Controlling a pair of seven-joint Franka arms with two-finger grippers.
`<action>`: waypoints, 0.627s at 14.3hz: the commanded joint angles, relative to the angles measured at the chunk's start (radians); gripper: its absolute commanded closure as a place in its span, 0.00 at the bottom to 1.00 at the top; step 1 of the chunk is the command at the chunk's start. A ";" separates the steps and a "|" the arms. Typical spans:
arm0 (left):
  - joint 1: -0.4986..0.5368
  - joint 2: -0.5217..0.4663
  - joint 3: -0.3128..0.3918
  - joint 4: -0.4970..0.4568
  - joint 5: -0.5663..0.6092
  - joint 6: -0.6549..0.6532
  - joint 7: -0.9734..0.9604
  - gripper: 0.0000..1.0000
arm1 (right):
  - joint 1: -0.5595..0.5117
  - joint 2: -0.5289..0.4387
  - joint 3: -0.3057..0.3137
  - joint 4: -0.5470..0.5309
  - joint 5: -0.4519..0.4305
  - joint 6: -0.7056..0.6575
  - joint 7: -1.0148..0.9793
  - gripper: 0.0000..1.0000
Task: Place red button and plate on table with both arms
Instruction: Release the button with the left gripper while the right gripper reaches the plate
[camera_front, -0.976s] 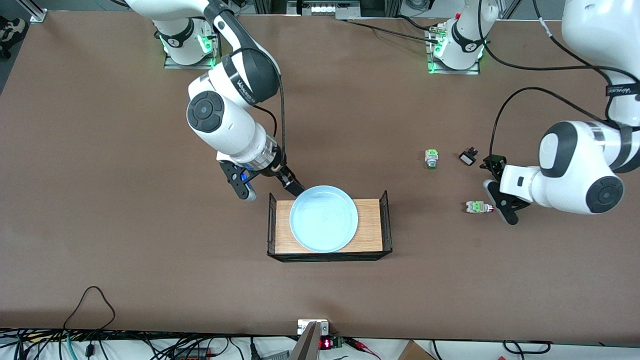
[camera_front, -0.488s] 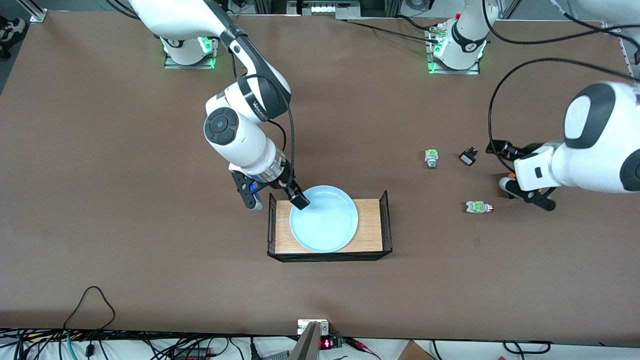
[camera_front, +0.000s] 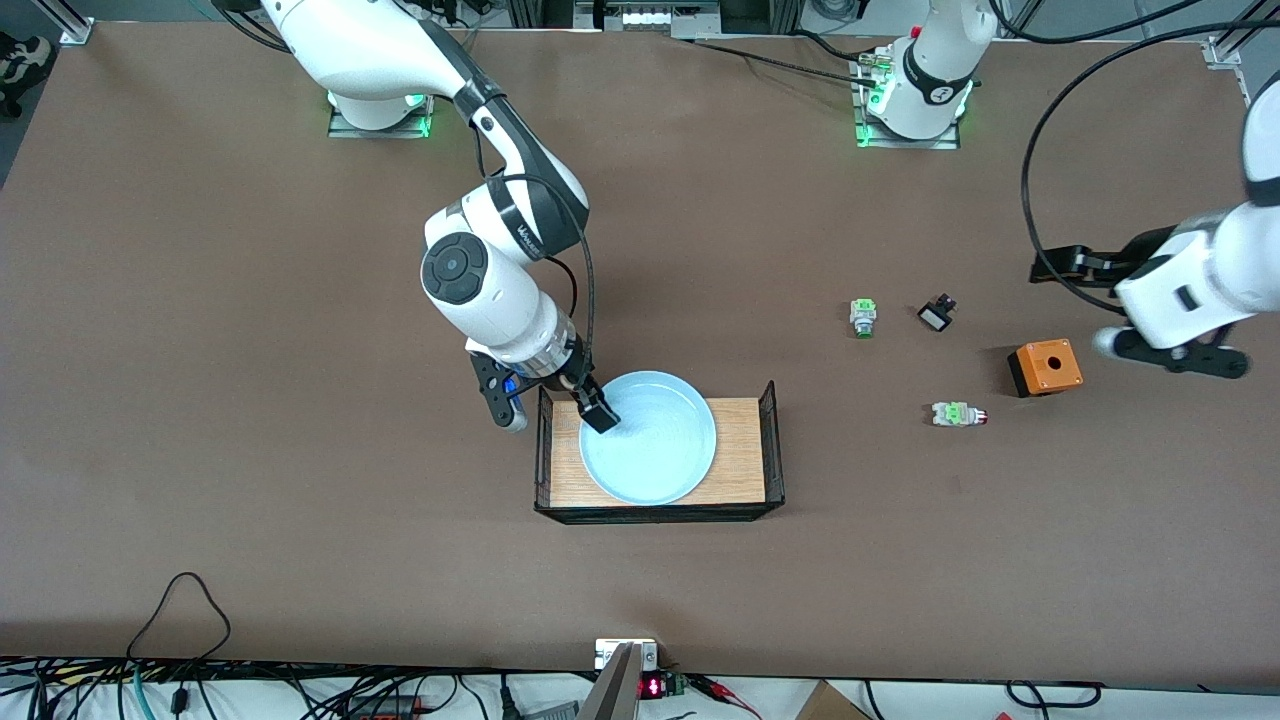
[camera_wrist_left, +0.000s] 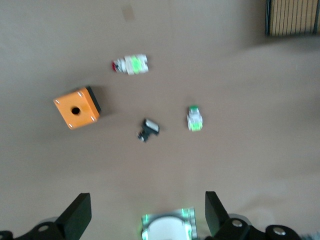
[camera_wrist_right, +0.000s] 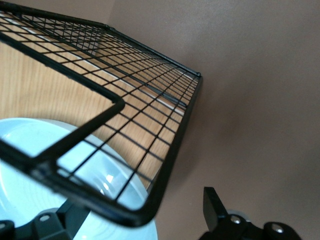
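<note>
The light-blue plate (camera_front: 650, 450) lies in the light-wood tray (camera_front: 742, 452) with black mesh ends. My right gripper (camera_front: 553, 412) is open astride the tray's mesh end: one finger is inside the plate's rim, the other outside the tray. The right wrist view shows the plate (camera_wrist_right: 20, 200) and mesh (camera_wrist_right: 150, 90) between the right gripper's (camera_wrist_right: 145, 212) fingers. The red button (camera_front: 958, 414) lies on its side on the table (camera_front: 300, 450). My left gripper (camera_front: 1085, 305) is open and empty, up over the table beside the orange box. The left wrist view shows that gripper (camera_wrist_left: 146, 202) high above the red button (camera_wrist_left: 130, 65).
An orange box (camera_front: 1045, 367) with a hole stands near the red button, toward the left arm's end. A green-capped switch (camera_front: 863, 317) and a small black-and-white part (camera_front: 934, 316) lie farther from the front camera. Cables run along the table's front edge.
My left gripper has drawn up and away from the red button toward its end of the table, uncovering the orange box. My right gripper has come down, one finger now inside the plate.
</note>
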 joint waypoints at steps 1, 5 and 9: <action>-0.008 -0.190 0.029 -0.195 0.025 0.158 -0.085 0.00 | 0.031 0.019 -0.023 0.031 -0.017 0.006 0.033 0.00; -0.006 -0.300 0.040 -0.340 0.030 0.275 -0.087 0.00 | 0.036 0.021 -0.023 0.028 -0.010 0.035 0.035 0.60; -0.005 -0.292 -0.012 -0.328 0.089 0.267 -0.079 0.00 | 0.034 0.021 -0.023 0.029 -0.007 0.037 0.032 0.69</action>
